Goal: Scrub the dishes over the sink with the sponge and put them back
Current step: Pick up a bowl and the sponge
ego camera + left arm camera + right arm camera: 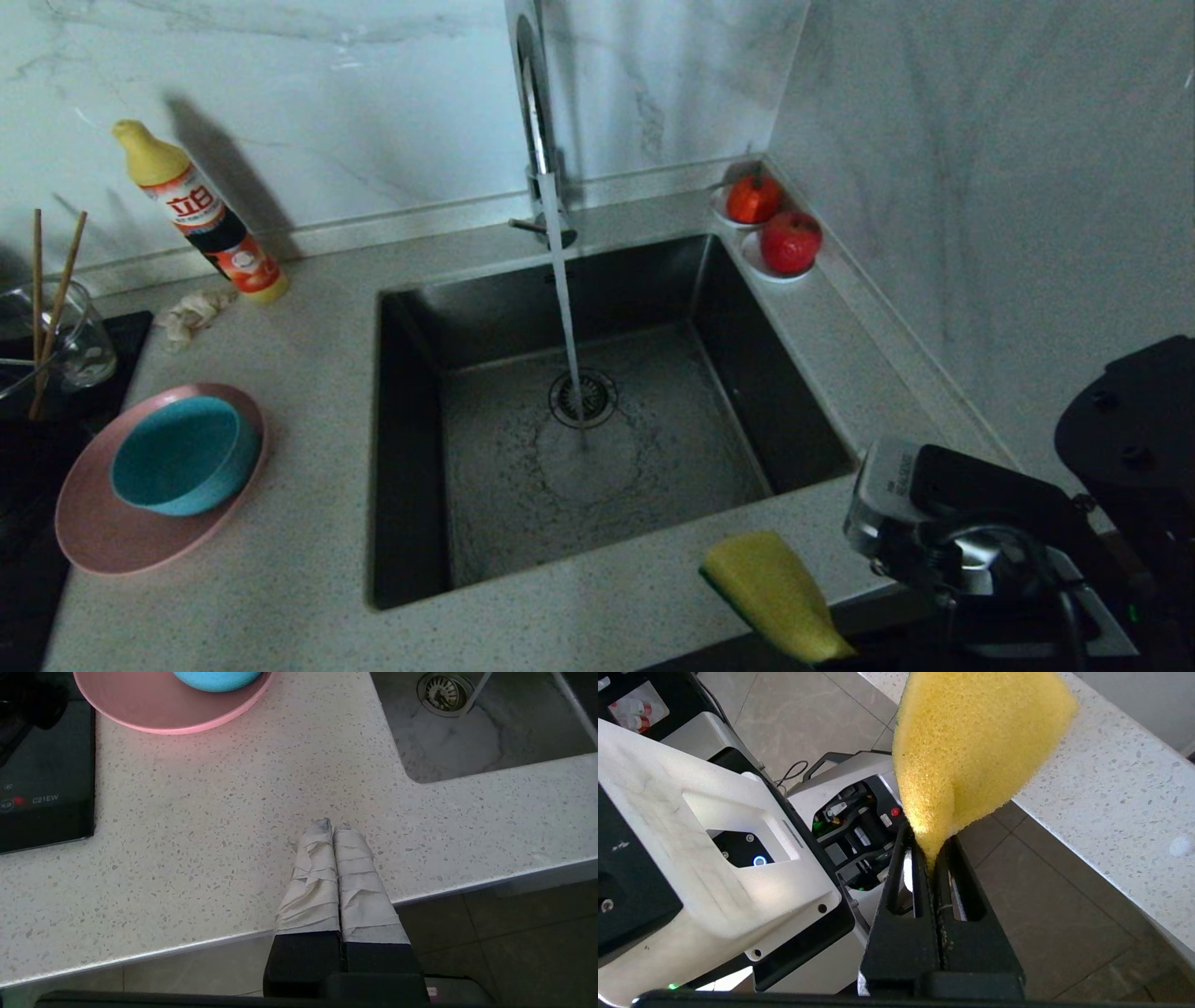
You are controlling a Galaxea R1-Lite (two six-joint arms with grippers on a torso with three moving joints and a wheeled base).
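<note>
right gripper (pixel 931 858): at about 5 o'clock from the sink, off the counter's front edge; fingers pinched tight on one corner of the sponge (pixel 775 593), yellow foam squashed thin between them.
left gripper (pixel 332 833): parked over the front counter edge, taped fingers pressed together, nothing in them.
sponge: in the air by the front counter edge, at 5 o'clock from the drain (pixel 581 399); long axis slants from the gripper up toward 11 o'clock in the head view, free end toward the sink; yellow face up, green edge just showing underneath.
sink (pixel 411 448): counter centre, faucet (pixel 537 112) running, stream landing near the drain.
plate (pixel 103 532): pink, on the counter at 9 o'clock from the sink, beside the cooktop (pixel 42 788).
bowl (pixel 182 453): teal, sitting in the plate, tilted, mouth up.
chopsticks (pixel 51 299): standing in a glass (pixel 79 336) at 10 o'clock, tips up, roughly upright.
stage: sponge in hand, dishes untouched, I'd say scrubbing not started.
risk 1: corner-only pinch, so the sponge may fold or slip out once wet and pressed on a dish.
risk 2: bowl sits loose on the plate, so lifting the plate could slide it off.
risk 3: running water on a tilted dish may splash the counter.
</note>
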